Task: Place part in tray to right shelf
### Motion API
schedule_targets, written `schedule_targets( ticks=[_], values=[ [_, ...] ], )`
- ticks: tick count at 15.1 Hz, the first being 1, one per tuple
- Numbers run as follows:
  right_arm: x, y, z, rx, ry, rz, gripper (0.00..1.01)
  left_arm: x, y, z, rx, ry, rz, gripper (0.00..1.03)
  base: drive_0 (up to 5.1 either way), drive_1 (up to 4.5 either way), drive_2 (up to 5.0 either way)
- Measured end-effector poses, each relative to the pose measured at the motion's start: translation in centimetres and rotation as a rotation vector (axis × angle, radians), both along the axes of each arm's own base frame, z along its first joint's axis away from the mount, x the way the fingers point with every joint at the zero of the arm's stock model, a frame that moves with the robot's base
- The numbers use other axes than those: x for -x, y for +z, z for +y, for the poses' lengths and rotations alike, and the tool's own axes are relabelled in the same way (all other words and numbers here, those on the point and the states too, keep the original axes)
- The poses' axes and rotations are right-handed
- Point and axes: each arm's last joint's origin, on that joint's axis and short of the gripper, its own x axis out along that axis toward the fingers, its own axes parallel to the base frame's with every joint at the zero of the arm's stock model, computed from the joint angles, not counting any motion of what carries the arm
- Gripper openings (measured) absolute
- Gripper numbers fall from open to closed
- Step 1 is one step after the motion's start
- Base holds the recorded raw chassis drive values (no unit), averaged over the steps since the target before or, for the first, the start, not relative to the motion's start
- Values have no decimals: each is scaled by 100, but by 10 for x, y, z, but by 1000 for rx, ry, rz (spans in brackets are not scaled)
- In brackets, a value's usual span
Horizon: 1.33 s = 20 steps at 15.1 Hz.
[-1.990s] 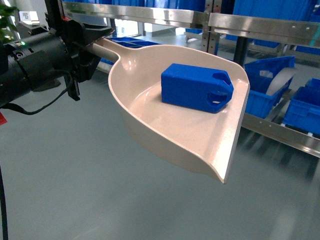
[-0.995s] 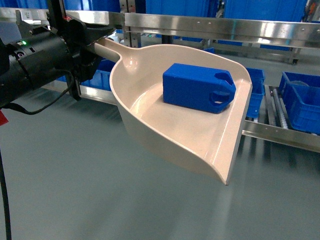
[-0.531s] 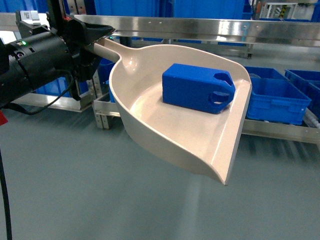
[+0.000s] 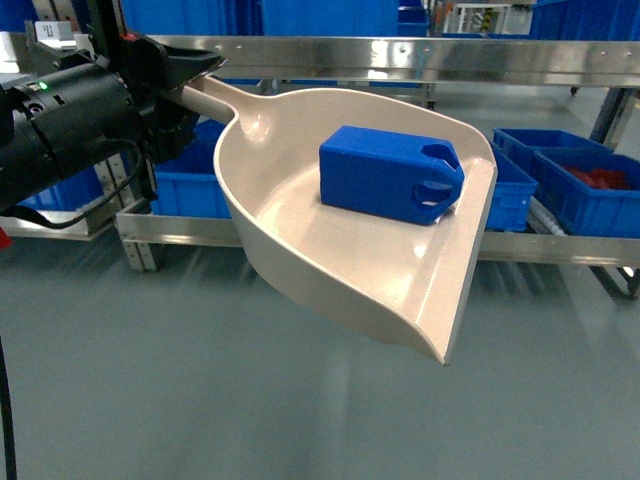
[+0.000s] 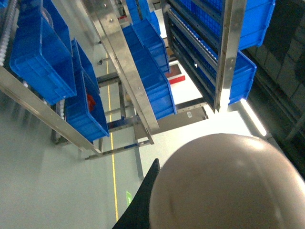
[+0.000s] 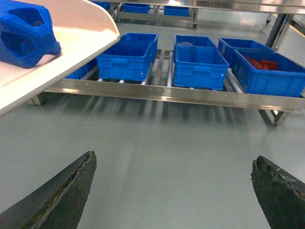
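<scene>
The blue part lies on its side inside my beige dustpan tray, toward the rear wall, with its two looped lugs pointing at the tray's right side wall; from my right wrist the part shows at the upper left, resting on the tray. My left fingers are clamped on the tray's long handle, holding the tray up off the floor, tilted so its flat front lip is the lowest edge. Beyond the tray stands the steel shelf, its shiny front beam running level behind the tray's rear rim, and blue crates sit on the roller rails below and to the right of the tray. My right fingers are spread wide with nothing between them, hanging above the grey floor in front of that shelf.
</scene>
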Motion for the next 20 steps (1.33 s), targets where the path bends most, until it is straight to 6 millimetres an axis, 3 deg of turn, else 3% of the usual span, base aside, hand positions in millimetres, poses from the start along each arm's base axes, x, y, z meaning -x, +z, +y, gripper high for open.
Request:
schedule_targets(
  ticks=[20],
  values=[
    [0, 0, 0, 0, 0, -1, 98, 0, 0, 0, 1, -1, 0, 14, -32, -32, -32]
  ],
)
